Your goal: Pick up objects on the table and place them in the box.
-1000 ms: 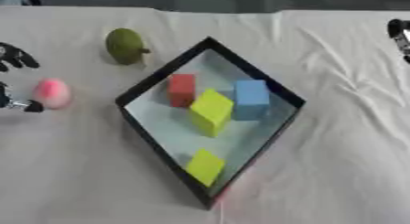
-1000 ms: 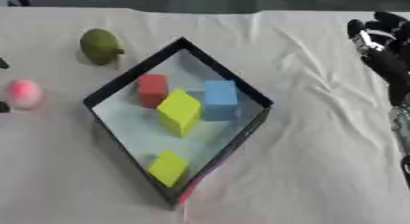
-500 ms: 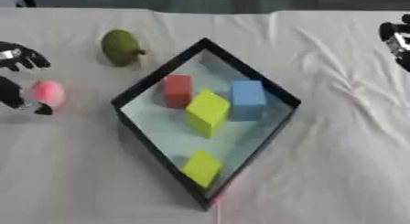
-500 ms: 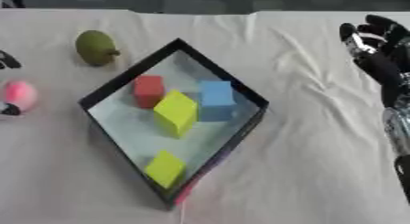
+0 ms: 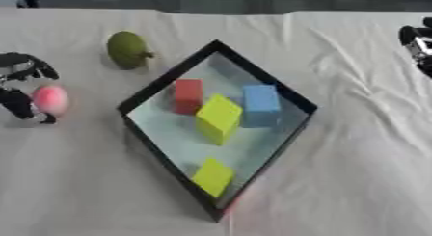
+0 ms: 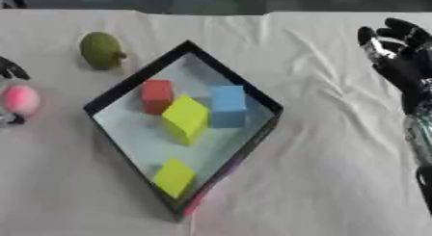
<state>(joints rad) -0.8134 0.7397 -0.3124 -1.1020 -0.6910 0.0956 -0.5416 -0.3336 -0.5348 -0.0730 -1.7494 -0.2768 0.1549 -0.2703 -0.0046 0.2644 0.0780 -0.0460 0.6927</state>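
Observation:
A pink ball (image 5: 50, 99) lies on the white cloth at the far left. My left hand (image 5: 19, 105) brackets it: curved fingers (image 5: 30, 69) hang just above it and the thumb sits at its lower left, with a gap showing above the ball. A green pear-shaped object (image 5: 127, 49) lies behind it. The black-rimmed box (image 5: 168, 75) stands cornerwise in the middle and holds a red block (image 5: 187, 95), a blue block (image 5: 261, 104) and two yellow blocks (image 5: 219, 118) (image 5: 212, 176). My right hand (image 6: 397, 57) is open at the far right, fingers up.
The white cloth (image 5: 337, 172) is wrinkled, mostly to the right of the box. The table's far edge (image 5: 219, 11) runs along the top, with dark space behind it.
My left hand's fingers have come down closer around the pink ball. The right hand has stayed in place. The ball, the green object and the blocks have stayed put.

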